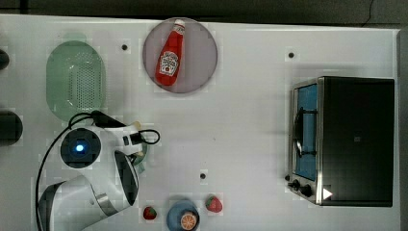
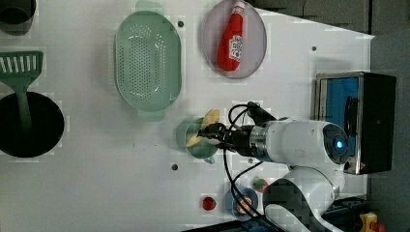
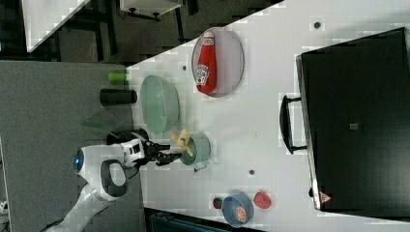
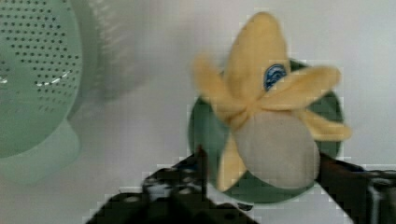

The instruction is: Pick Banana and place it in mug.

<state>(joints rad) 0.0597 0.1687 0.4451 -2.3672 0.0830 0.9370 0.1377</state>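
In the left view, the soft pale-yellow peeled banana [image 2: 205, 126] sits held above the small round translucent teal mug [image 2: 196, 138], pinched by the black tool [image 2: 216, 132] of the white arm reaching in level from the left view's right. In the right view, the banana [image 3: 183, 141] overhangs the mug's [image 3: 199, 148] rim. In the wrist view, its peel flaps splay over the mug [image 4: 201, 125], tan flesh between the tool's fingers [image 4: 343, 175].

Yellow banana [image 4: 261, 93] with tan inside and a blue sticker. Teal-green mug [image 2: 196, 140]. Pale green colander [image 2: 147, 60] full of little holes. Red ketchup bottle [image 1: 171, 54] with white cap on a grey plate [image 1: 202, 53]. White desk [image 1: 240, 125].
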